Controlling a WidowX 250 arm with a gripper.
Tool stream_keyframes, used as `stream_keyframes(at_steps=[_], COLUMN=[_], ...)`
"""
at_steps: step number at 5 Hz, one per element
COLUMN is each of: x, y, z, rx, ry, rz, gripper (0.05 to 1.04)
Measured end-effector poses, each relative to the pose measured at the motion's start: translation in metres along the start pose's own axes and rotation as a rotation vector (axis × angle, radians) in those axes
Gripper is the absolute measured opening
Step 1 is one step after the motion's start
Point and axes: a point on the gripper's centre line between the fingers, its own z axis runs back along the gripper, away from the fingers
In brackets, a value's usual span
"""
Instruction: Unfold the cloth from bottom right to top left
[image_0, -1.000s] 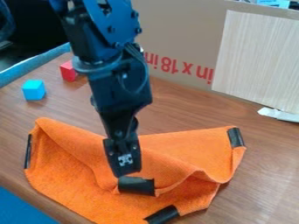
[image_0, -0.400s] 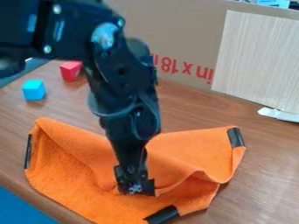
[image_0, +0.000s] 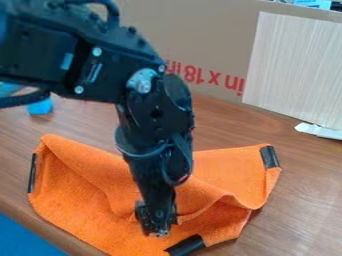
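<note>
Over the cloth (image_0: 73, 200) (inside its edges), arm (image_0: 150, 115)

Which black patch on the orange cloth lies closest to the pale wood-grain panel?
The black patch at the upper right corner of the orange cloth; the left-edge patch and bottom-edge patch both lie farther from the panel.

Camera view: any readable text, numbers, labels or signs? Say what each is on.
"in x 18 in": red, upside down, on the cardboard. Its left end meets the arm, so more may be hidden.
Blue-and-white item at the top edge: any print too small to read.
Orange cloth: none I can make out.
</note>
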Motion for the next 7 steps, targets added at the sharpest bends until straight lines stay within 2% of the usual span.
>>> stream_keyframes(at_steps=[4,7], x=[-0.006,-0.002], y=[-0.010,-0.008], z=[-0.021,-0.033], rx=[0.039,0.062], ry=[0.051,0.054], rz=[-0.042,-0.031], gripper=[1.001,1.001])
